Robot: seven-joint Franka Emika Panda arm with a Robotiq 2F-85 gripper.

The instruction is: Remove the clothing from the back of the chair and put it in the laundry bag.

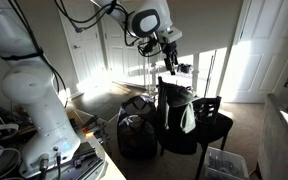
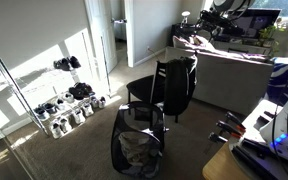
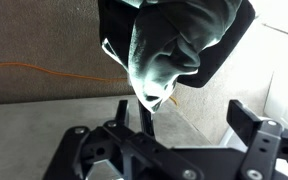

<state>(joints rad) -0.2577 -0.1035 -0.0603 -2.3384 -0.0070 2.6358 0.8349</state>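
The black clothing (image 1: 174, 108) hangs over the back of the dark chair (image 1: 212, 128); both also show in an exterior view, clothing (image 2: 177, 85) and chair (image 2: 142, 90). In the wrist view the clothing's pale grey-green patch (image 3: 169, 45) lies straight ahead. The gripper (image 1: 168, 60) hangs a little above the chair back. Its fingers (image 3: 182, 114) are spread wide with nothing between them. The dark round laundry bag (image 1: 135, 133) stands on the carpet beside the chair, mouth open (image 2: 136, 148).
A clear plastic bin (image 1: 225, 163) sits on the floor by the chair. A shoe rack (image 2: 69, 100) stands along the wall. A sofa (image 2: 234, 68) is behind the chair. An orange cable (image 3: 44, 68) runs across the carpet.
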